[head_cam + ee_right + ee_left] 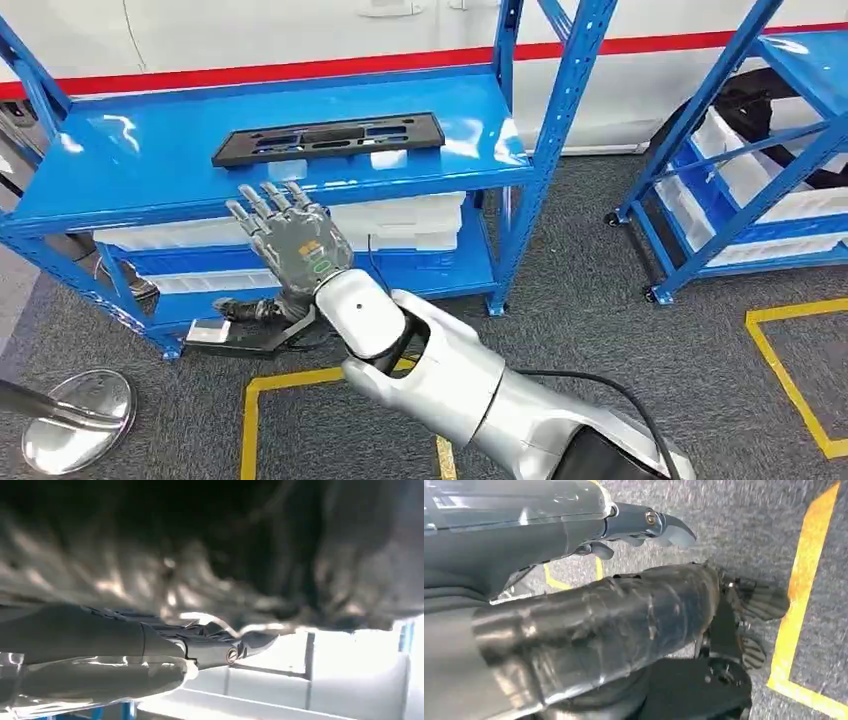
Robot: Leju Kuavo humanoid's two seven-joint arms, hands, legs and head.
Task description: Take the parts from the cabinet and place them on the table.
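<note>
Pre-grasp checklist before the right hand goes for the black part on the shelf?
1. Black part lies flat on the blue shelf: ok.
2. Right hand holds nothing, fingers spread: ok.
3. Right hand over the part: not ok, it is short of the shelf's front edge.
4. Shelf around the part free of other things: ok.
5. Left hand out of the way, hanging over the floor: ok.
6. Left hand open or curled: cannot tell.
</note>
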